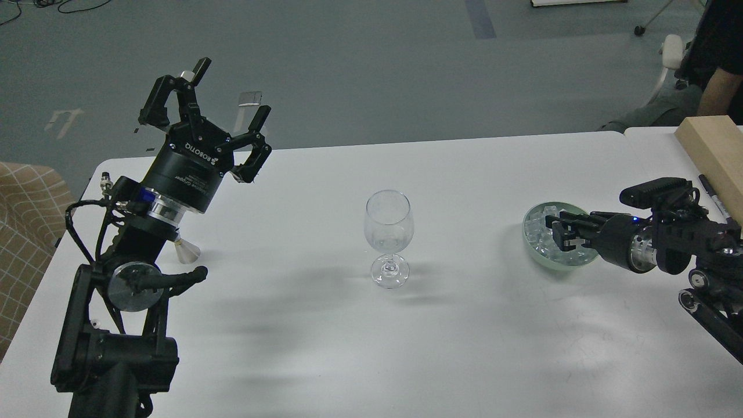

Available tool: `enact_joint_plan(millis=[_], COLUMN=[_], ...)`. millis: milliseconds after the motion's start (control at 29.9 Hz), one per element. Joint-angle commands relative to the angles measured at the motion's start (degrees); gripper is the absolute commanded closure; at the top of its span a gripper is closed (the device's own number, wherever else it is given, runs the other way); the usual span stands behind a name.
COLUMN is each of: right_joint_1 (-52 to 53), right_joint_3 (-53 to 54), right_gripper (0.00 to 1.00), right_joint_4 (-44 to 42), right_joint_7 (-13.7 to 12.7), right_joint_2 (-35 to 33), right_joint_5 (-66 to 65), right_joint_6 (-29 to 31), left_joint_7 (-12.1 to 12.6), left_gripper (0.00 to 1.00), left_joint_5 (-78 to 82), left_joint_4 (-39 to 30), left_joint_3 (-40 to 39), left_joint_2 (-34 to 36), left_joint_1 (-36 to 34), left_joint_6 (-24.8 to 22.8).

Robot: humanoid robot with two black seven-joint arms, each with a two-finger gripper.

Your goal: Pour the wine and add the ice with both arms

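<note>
An empty clear wine glass (389, 232) stands upright at the middle of the white table (464, 348). A pale green bowl (537, 259) at the right holds a heap of small clear ice cubes (538, 233). My right gripper (558, 233) reaches in from the right, its fingertips over the ice in the bowl. It is dark and small, so I cannot tell whether it holds a cube. My left gripper (232, 90) is raised above the table's far left corner, wide open and empty. No wine container shows clearly.
A small clear cone-shaped piece (187, 251) sits on the table behind my left arm. A wooden block (711, 151) and a black marker (717, 201) lie on the adjoining table at the right. A person (720, 69) is at the far right, a tan checked seat (23, 220) at the left.
</note>
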Motion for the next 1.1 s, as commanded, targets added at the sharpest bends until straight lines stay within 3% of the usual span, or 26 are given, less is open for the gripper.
enact_joint_plan(millis=[0,401,602,1069], right_joint_1=[0.15,1.38,7.79,20.71], right_joint_3=[0.59,4.99,5.08,-2.92], right_gripper=[0.95,0.95,0.95,0.95], right_joint_4=[1.97,6.01,6.63,8.56], right_joint_7=[-0.05,0.03,-0.40,-0.49], right_joint_2=[-0.90,-3.63,-2.22,12.80], right_joint_5=[0.00,0.00,0.00,0.00], right_joint_6=[0.15,0.15,0.24,4.54], left_joint_7=[-0.01,0.07,0.42,0.51], left_gripper=[0.02,0.02,0.02,0.02], left_joint_5=[0.00,0.09,0.09,0.09], left_joint_4=[0.00,0.44,1.14,1.58], left_joint_3=[0.02,0.20,0.11,0.11], left_joint_2=[0.00,0.00,0.18,1.67], left_joint_1=[0.00,-0.44,-1.50,-1.76], left_joint_6=[0.00,0.00,0.00,0.00])
